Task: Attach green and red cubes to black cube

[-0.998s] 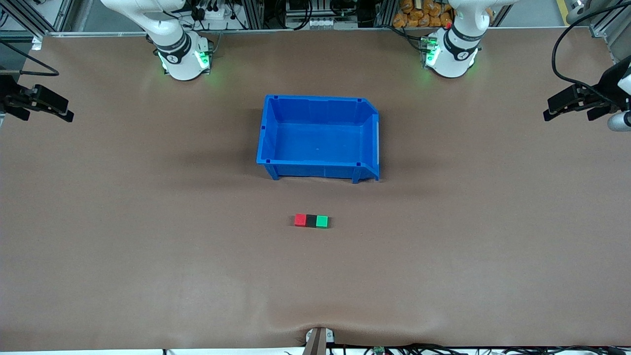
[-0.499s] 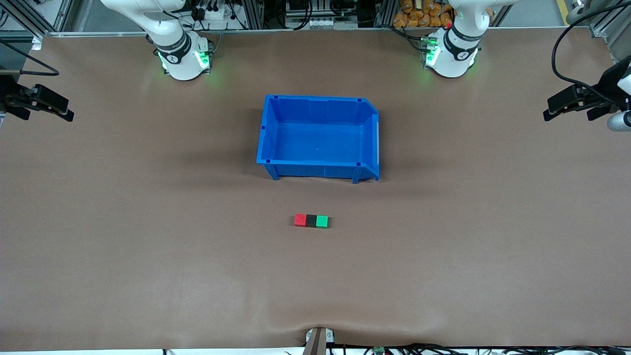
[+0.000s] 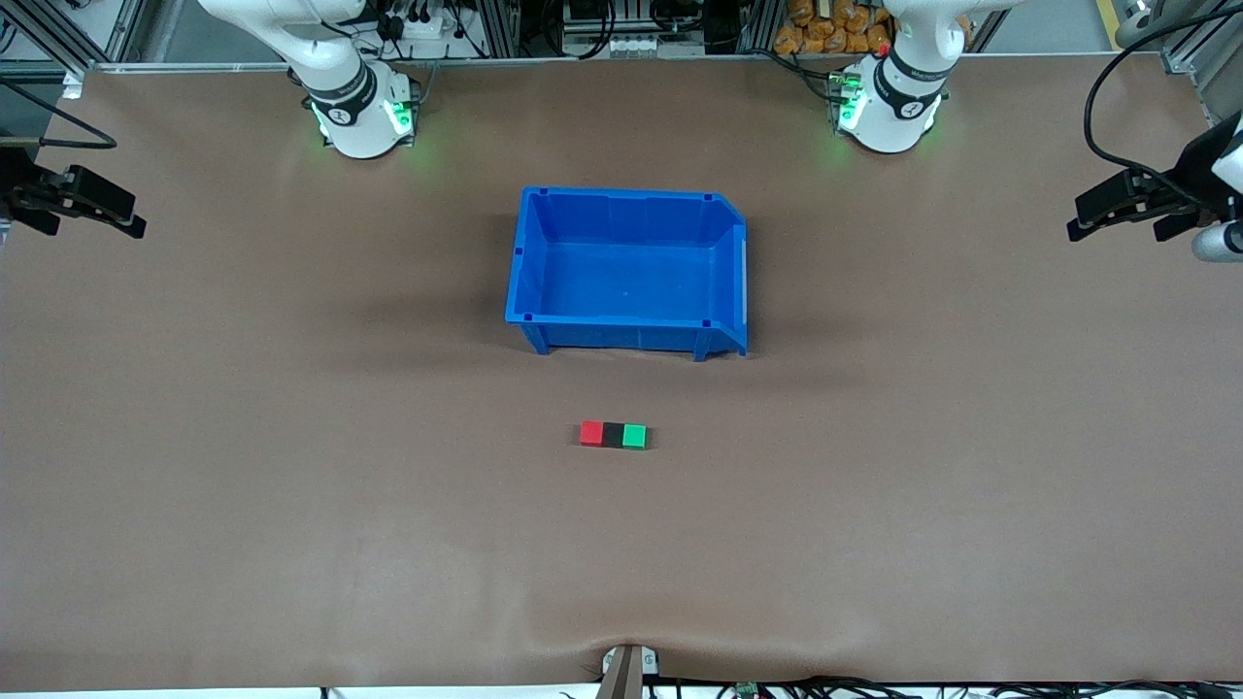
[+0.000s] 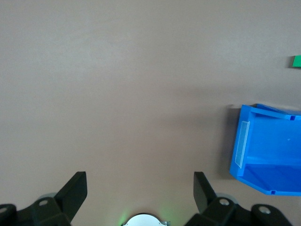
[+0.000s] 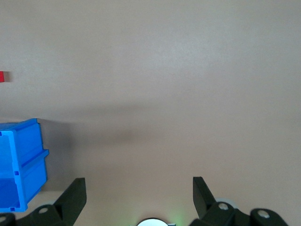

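Blue plastic bin point(image 3: 629, 274) sits mid-table on the brown mat point(image 3: 291, 437), open top up, nothing visible inside. It serves as the landmark here.

Nearer the front camera than the bin, a short way off its front wall: three small cubes in a row, faces touching. Red cube point(image 3: 591, 433) at the right arm's end of the row, black cube point(image 3: 613, 434) in the middle, green cube point(image 3: 634, 436) at the left arm's end. The row runs roughly parallel to the bin's long wall. All three rest flat on the mat, none tilted.

Left gripper point(image 3: 1107, 216) hangs over the mat's edge at the left arm's end of the table, well apart from the bin and from the cubes. Its fingers are spread wide with nothing between them; the left wrist view shows bare mat in the gap, with the bin and a sliver of the green cube at that view's edge.

Right gripper point(image 3: 102, 210) hangs over the mat's edge at the right arm's end, equally far from the bin. Fingers spread wide, holding nothing; the right wrist view shows bare mat in the gap, a corner of the bin, and a bit of the red cube.

The left arm has started to move; the right arm waits.
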Robot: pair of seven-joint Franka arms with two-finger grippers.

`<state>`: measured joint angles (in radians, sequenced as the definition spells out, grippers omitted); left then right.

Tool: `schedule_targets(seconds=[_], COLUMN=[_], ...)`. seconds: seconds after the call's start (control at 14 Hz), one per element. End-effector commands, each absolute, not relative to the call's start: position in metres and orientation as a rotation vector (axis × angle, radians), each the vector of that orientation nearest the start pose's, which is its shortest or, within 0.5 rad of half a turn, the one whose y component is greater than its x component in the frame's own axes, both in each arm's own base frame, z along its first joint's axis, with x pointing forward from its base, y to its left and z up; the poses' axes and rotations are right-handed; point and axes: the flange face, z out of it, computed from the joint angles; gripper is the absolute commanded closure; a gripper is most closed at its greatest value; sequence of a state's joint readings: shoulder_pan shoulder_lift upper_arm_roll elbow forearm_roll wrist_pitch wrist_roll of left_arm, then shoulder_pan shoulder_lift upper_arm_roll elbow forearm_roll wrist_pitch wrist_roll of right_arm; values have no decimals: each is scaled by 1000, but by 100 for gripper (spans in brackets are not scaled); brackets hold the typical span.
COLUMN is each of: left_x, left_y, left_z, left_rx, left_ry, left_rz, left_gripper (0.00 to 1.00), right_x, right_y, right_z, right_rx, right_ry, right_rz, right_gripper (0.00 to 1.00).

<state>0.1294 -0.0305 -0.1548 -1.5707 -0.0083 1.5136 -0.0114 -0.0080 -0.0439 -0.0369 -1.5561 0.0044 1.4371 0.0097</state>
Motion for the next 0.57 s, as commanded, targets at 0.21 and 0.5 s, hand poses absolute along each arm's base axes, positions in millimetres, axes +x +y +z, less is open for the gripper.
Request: schedule_targets(seconds=[0.21, 0.5], left_x=[542, 541], left_y=[-31, -45], left_z=[640, 638], left_rx=[-3143, -3102], left_ry=[49, 59], left_rz=[32, 47], left_gripper=[0, 0], right_x=[521, 521], right_y=[-26, -25], right_z=[649, 648], right_rx=[-3124, -3124], right_ry=[87, 84], right_rz=[112, 117], right_gripper=[0, 0])
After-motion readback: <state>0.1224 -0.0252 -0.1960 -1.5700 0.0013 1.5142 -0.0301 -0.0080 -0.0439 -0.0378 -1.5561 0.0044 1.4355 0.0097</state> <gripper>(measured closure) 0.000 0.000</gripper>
